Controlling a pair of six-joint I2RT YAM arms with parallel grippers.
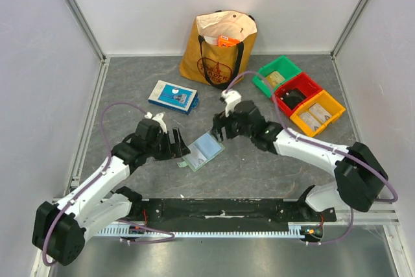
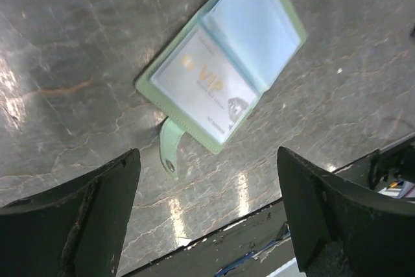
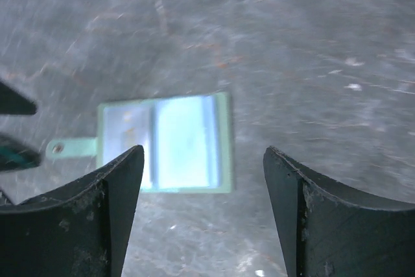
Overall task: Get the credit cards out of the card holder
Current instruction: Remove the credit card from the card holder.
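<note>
Jaws spread, card holder (image 1: 202, 152) between

Top view: bright, even overhead light, shadows faint and soft. Left wrist view: sharp; white glare streaks on glossy table (image 2: 175, 215); left pincer (image 2: 207, 154) dark, slightly soft at frame bottom. Right wrist view: dimmer, motion blur throughout, card holder (image 3: 188, 141) smeared.

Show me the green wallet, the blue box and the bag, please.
Wallet (image 2: 207, 89): left wrist view, on its clear pocket over the card.
Blue box (image 1: 173, 96): top view, middle of its lid.
Bag (image 1: 194, 56): top view, on its front face.
</note>
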